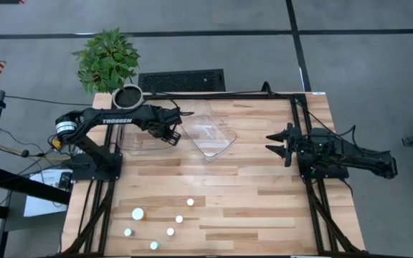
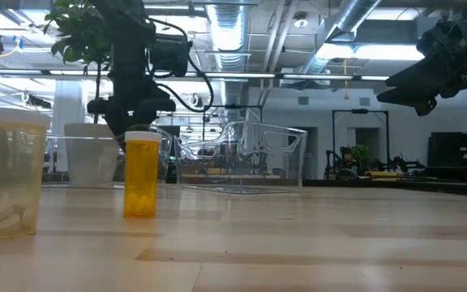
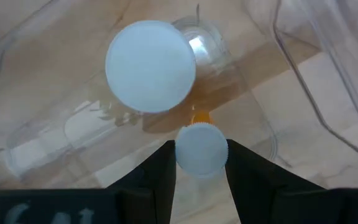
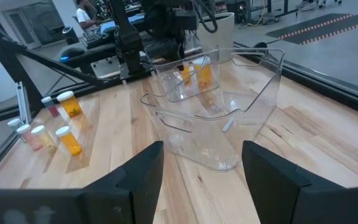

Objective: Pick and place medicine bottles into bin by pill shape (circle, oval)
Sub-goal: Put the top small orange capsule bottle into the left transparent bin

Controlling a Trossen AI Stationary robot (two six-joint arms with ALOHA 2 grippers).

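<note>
High view: left gripper (image 1: pixel 169 129) hangs over the left clear tub (image 1: pixel 143 141), ready to drop. Left wrist view: its fingers pinch a small bottle (image 3: pixel 201 149) beside a bigger bottle (image 3: pixel 151 66) already inside. Right wrist view: right gripper (image 4: pixel 201 165) waits half open, empty, facing the other tub (image 4: pixel 219 124).

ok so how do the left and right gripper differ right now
The left gripper is shut on a small white-capped bottle; the right gripper is open and empty. The left gripper hangs over a clear bin; the right gripper hovers above bare table toward its right side. Both are dark two-finger grippers.
</note>
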